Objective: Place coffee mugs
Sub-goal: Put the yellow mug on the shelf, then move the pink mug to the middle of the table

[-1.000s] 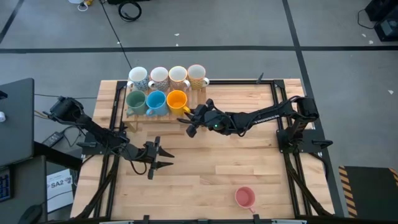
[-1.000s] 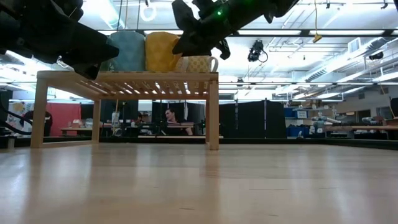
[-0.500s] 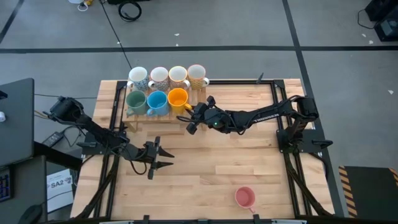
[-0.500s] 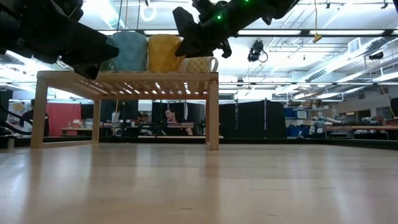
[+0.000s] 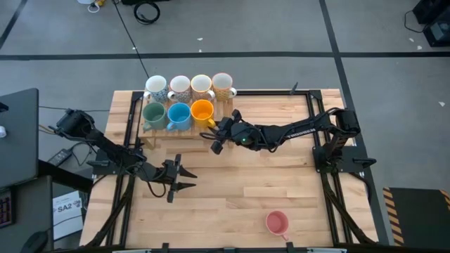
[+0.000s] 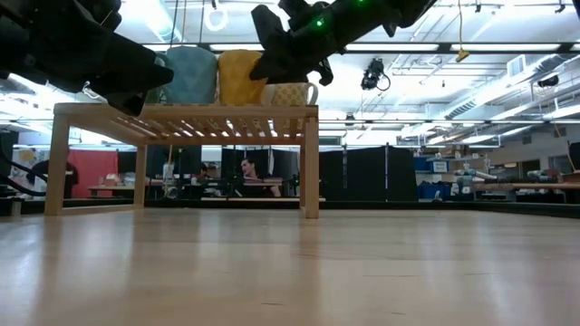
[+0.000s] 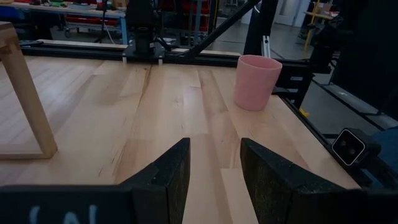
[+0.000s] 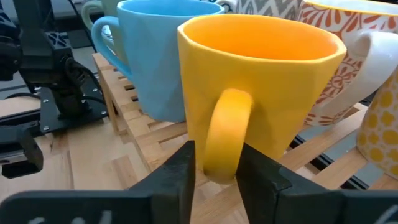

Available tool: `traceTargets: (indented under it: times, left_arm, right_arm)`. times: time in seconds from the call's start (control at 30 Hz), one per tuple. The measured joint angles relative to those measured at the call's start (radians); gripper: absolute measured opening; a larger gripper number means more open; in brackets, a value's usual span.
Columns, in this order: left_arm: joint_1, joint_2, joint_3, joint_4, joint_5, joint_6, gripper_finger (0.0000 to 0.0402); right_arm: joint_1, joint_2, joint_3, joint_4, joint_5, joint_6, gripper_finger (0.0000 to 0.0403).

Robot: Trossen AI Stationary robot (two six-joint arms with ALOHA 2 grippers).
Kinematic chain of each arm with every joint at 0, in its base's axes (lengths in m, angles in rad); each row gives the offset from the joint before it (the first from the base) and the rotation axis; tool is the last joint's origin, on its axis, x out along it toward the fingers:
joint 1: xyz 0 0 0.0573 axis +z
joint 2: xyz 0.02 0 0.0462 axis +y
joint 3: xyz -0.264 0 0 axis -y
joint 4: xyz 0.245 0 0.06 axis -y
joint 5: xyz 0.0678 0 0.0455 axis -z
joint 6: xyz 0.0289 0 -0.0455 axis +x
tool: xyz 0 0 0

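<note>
Orange mug (image 8: 261,93): on slatted rack (image 5: 184,126) at worktop (image 5: 267,183) far-left, beside blue mug (image 8: 152,59); right gripper (image 8: 214,165) fingers flank its handle, grip state cannot tell. Pink mug (image 5: 277,223): near edge, alone. Left gripper (image 7: 214,165): fingers parted, empty, hovering well apart from rack

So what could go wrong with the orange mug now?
The right gripper has its jaws either side of the orange mug's handle, so pulling back crooked might snag it and drag the mug off the wooden rack. The blue mug sits right beside it, so a bump could shove that one too. The pink mug sits alone near the table's front edge, where a clumsy grab could knock it off.
</note>
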Motion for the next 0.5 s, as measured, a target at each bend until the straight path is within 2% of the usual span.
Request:
traceTargets:
  times: [0.27,0.5]
  left_arm:
    - [0.0,0.0,0.0,0.0,0.0,0.0,0.0148]
    - [0.0,0.0,0.0,0.0,0.0,0.0,0.0148]
  right_arm:
    - [0.0,0.0,0.0,0.0,0.0,0.0,0.0164]
    - [0.004,-0.044,-0.001,-0.003,-0.001,0.0,0.0186]
